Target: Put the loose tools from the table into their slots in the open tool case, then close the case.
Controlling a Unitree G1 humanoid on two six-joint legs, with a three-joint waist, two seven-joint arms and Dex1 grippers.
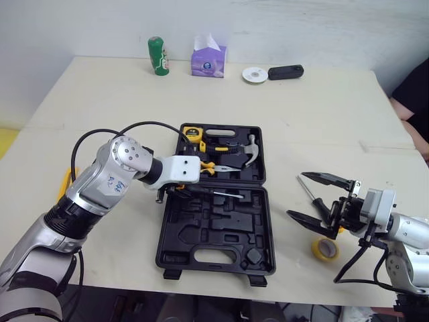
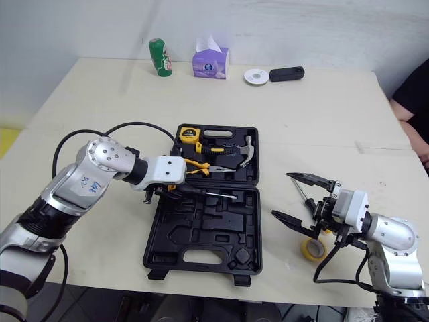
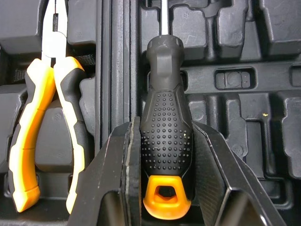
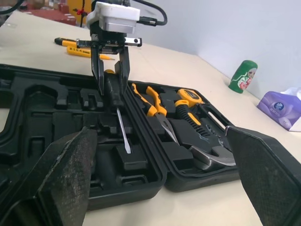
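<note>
While the black tool case (image 1: pixel 214 231) lies open at the frame's centre, its upper half holds a yellow tape measure (image 1: pixel 192 133), orange-handled pliers (image 1: pixel 216 166) and a hammer (image 1: pixel 249 153) in their slots. The left gripper (image 4: pixel 111 84), at the case's left edge, has its fingers loosely around a screwdriver's black dotted handle, with the shaft pointing right just below the hinge. At lower right, the right gripper (image 1: pixel 295 194) hangs with its fingers wide apart above a second screwdriver (image 1: pixel 307 188) and a yellow tape roll (image 1: pixel 324 249) on the table (image 1: pixel 100 100).
</note>
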